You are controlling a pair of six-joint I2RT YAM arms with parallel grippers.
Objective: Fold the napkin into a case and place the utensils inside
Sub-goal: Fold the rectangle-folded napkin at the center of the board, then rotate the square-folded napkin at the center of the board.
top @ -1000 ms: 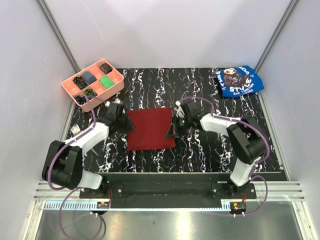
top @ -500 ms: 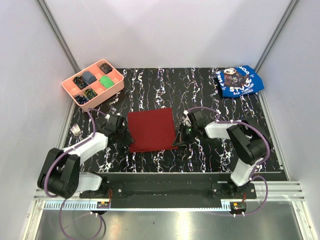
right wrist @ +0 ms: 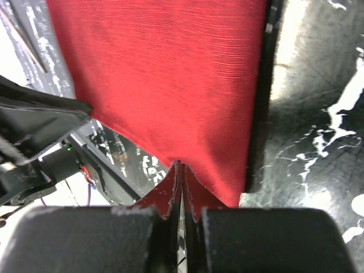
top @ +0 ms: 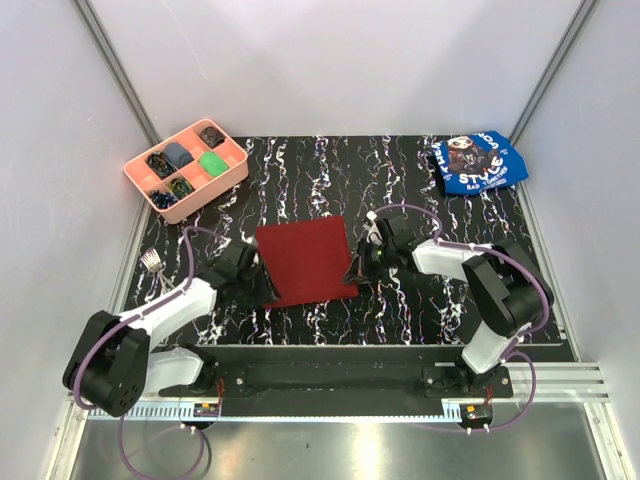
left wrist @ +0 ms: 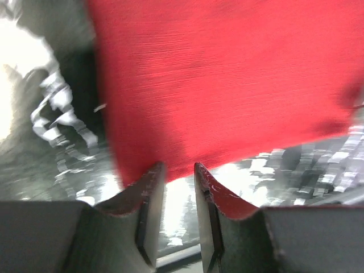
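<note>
Top external view: the napkin point(top: 305, 258) lies flat on the black, white-veined table point(top: 420, 310), stretched between the two grippers. It is a plain dark red cloth, soft and matte. It is close to square, so no long axis stands out, and it is turned slightly so that its far edge rises toward the right. The left gripper point(top: 262, 288) sits at its near left corner and the right gripper point(top: 357, 270) at its right edge near the near corner.

In the left wrist view the cloth fills the space ahead of the fingers point(left wrist: 149, 190), showing a fine woven grain, and the picture is blurred. The two fingers stand a little apart, with bright table showing between them. The cloth's edge reaches their tips, perhaps touching them, though the blur hides this. In the right wrist view the fingers point(right wrist: 168, 190) are pressed together on a point of the napkin's edge. The cloth spreads away ahead of them and is cut off at the top.

The utensils point(top: 152, 262) are small and silver, well out to the left of the left gripper. Their shapes are hard to make out. A pink plastic tray point(top: 213, 192) lies beyond that gripper, and a blue printed cloth point(top: 480, 162) lies far beyond the right one.
</note>
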